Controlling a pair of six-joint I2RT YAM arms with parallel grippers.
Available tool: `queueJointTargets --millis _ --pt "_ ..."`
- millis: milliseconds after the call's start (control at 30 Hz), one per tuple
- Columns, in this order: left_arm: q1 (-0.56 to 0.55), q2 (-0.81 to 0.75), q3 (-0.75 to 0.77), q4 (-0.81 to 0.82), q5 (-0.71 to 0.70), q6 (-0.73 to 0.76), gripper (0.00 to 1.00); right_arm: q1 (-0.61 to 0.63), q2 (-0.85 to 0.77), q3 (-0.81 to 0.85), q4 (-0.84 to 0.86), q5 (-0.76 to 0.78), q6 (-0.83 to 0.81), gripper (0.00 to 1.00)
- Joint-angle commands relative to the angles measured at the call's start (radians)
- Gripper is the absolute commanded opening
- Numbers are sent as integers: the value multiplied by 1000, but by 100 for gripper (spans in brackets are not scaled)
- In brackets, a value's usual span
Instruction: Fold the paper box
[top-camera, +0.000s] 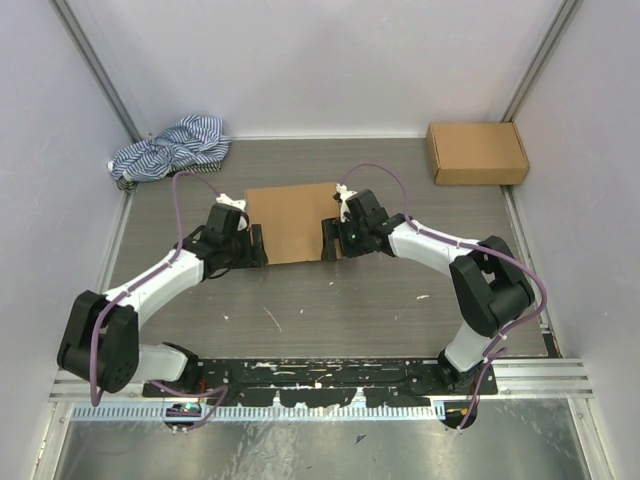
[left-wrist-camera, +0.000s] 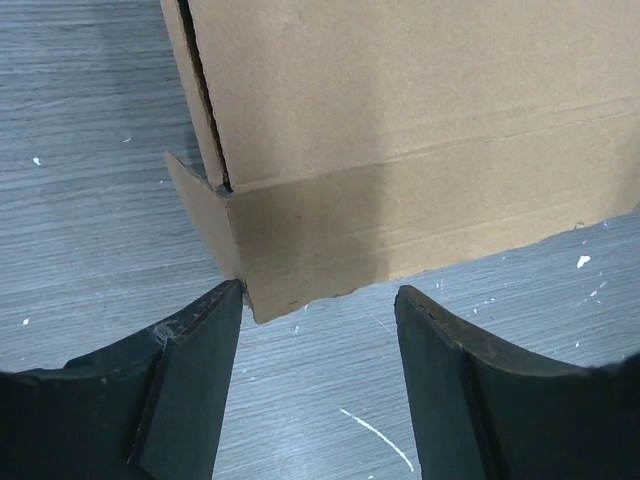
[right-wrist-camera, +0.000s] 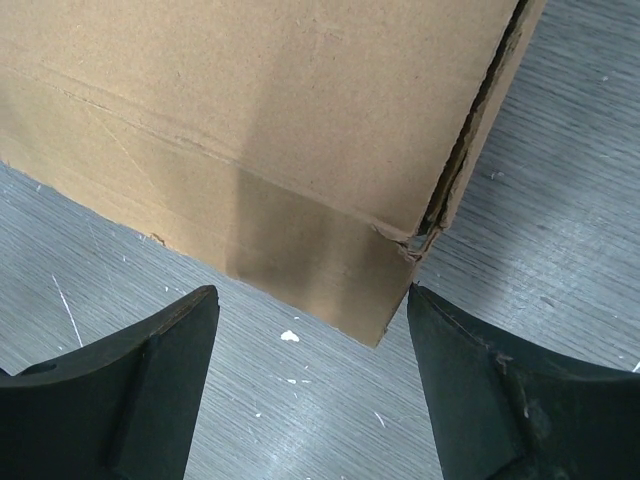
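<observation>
**Two open grippers at the box's near corners**

The paper box (top-camera: 292, 222) lies flat in the middle of the table (top-camera: 350, 310), lid panel down. The left gripper (left-wrist-camera: 320, 300) and the right gripper (right-wrist-camera: 312, 300) each face one near corner, jaws spread wide and holding nothing.

The risks look like these:

- **Left flap:** a side flap juts out at the left corner, at or against the left finger (left-wrist-camera: 205, 330). A careless squeeze could bend it outward instead of tucking it in.
- **Right corner:** the cardboard looks frayed at the seam, so a hard pinch may tear it.
- **Uneven push:** if one arm pushes before the other, the box would probably slide or turn on the smooth tabletop.
</observation>
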Motion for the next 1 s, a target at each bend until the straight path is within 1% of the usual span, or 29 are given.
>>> queueJointTargets --millis 0,133,300,400,533,733,967 --pt "0 31 1 46 -28 5 69 7 -18 28 46 -6 9 81" --pt "1 58 4 52 -27 5 69 10 -15 28 48 -11 12 80" --pt "1 53 0 58 -1 3 68 13 -22 26 49 -21 15 80" --pt "1 43 -3 61 16 4 63 15 -32 23 53 -34 19 80" --pt "1 43 7 55 47 7 54 14 -49 22 52 -46 22 80" --pt "1 31 34 4 58 9 54 15 -81 23 32 -41 20 80" --pt "1 -12 35 -17 66 2 54 14 -104 30 12 -41 18 80"
